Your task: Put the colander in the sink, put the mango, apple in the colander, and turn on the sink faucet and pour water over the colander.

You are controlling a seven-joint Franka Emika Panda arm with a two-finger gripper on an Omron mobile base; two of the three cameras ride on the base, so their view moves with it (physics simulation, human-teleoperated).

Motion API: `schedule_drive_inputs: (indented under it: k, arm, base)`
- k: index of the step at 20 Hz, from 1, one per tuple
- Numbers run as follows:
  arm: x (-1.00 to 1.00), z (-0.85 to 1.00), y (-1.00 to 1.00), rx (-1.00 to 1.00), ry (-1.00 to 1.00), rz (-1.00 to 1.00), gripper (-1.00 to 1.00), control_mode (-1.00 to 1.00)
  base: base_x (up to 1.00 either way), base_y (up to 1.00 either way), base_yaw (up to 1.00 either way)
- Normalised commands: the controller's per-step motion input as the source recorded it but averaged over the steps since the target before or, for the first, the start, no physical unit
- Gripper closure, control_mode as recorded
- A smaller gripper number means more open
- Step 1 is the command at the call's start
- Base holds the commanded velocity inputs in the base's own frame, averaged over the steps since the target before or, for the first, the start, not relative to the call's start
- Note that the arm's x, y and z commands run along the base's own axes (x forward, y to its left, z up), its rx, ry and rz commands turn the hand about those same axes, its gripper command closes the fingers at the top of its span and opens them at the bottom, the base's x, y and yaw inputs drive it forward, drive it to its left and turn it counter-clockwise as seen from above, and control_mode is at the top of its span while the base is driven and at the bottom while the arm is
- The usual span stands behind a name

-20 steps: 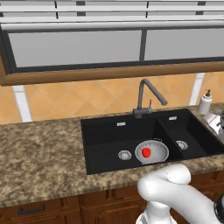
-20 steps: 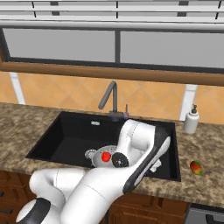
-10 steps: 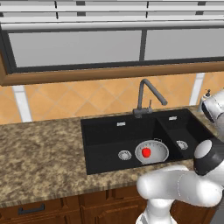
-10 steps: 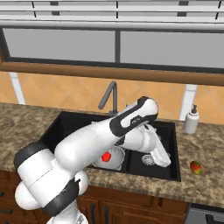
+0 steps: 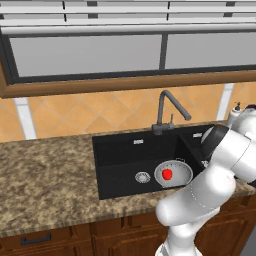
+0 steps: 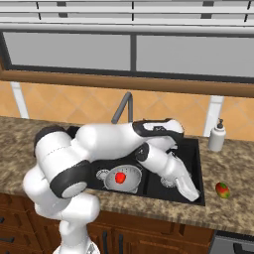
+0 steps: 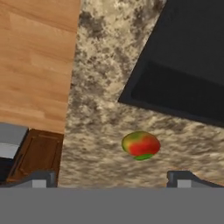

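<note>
The silver colander [image 5: 176,170] [image 6: 130,182] sits in the black sink [image 5: 120,157] [image 6: 190,155] with the red apple [image 5: 167,173] [image 6: 119,177] inside it. On the granite counter right of the sink lies the mango [image 6: 222,189] [image 7: 140,145], yellow-orange with a red blush. My gripper [image 6: 194,193] [image 7: 111,178] hangs open over the sink's front right corner, a short way left of the mango. In the hand view the mango lies just ahead of my two spread fingertips [image 7: 183,177], a little right of centre. The dark faucet [image 5: 168,109] [image 6: 124,110] stands behind the basin, with no stream running.
A white soap dispenser [image 6: 217,136] stands on the counter behind the mango. The hand view shows the counter's front edge [image 7: 74,109], wooden floor [image 7: 35,57] beyond it, a brown cabinet front [image 7: 37,153] and a grey appliance corner [image 7: 11,139].
My arm has changed its bend, with the gripper still at the sink's right side near the mango. The gripper stayed open. The apple and colander have not moved.
</note>
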Motion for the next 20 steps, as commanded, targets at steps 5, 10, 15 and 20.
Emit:
schedule_drive_inputs:
  k: [5, 10, 15, 20]
  arm:
    - [-0.25, 0.71, -0.50, 0.17, 0.01, 0.08, -1.00, -1.00]
    - [-0.01, 0.67, -0.29, 0.06, 0.14, 0.23, -1.00, -1.00]
    - [-0.08, 0.35, -0.32, 0.03, 0.24, 0.28, -1.00, -1.00]
    - [0.00, 0.13, -0.17, 0.00, 0.33, 0.29, -1.00, -1.00]
  base:
    - [0.00, 0.00, 0.00]
    - [0.00, 0.00, 0.00]
    - [0.00, 0.00, 0.00]
    - [0.00, 0.00, 0.00]
